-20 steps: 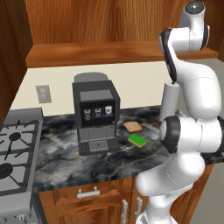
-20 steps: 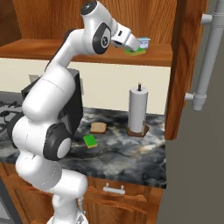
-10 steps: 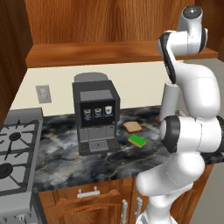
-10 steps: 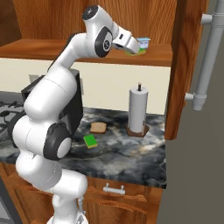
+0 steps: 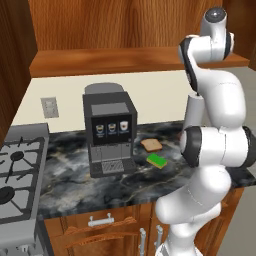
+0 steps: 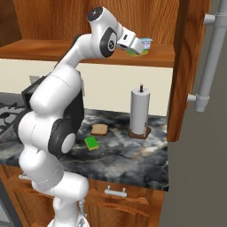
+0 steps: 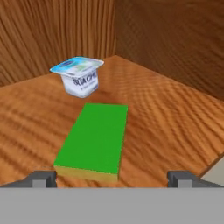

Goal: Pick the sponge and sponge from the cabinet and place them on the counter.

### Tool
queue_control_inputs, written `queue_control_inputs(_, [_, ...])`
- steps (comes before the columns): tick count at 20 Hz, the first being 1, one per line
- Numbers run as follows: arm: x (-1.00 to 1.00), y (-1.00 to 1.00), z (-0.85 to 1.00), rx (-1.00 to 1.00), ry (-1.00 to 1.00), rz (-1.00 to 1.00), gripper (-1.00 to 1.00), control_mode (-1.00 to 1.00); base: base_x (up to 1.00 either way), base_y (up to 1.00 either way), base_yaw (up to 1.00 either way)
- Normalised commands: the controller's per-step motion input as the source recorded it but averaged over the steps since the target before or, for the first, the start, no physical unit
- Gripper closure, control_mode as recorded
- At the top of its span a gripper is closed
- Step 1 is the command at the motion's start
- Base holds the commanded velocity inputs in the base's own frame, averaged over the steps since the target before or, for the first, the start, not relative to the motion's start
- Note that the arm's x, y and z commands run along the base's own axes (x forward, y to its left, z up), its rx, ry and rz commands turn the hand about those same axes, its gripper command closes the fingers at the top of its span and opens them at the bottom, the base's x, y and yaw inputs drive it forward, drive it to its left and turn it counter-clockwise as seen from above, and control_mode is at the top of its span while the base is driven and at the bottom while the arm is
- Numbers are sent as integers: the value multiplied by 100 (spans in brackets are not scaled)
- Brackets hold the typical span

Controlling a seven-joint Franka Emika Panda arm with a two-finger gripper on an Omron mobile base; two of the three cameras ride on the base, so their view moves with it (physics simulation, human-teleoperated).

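Hand (image 7: 112,177) spread wide before sponge (image 7: 94,140), seemingly untouched.

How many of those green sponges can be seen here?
2. One sponge lies on the cabinet shelf before the open end effector, near a small cup. The other sponge lies on the counter by the bread slice.

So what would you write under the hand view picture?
Open gripper lined up on the sponge, cup just behind, on the cabinet shelf.
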Motion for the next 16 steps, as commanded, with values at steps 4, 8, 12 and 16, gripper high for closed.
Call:
queue_control_inputs(4, [26,-6,0,1,3,-2,-100,-100,0,0,0])
queue_control_inputs(8, [25,-5,0,2,5,-1,-100,-100,0,0,0])
queue_control_inputs(12, [24,-2,0,1,5,-1,-100,-100,0,0,0])
queue_control_inputs(16, [25,-4,0,0,4,-1,-100,-100,0,0,0])
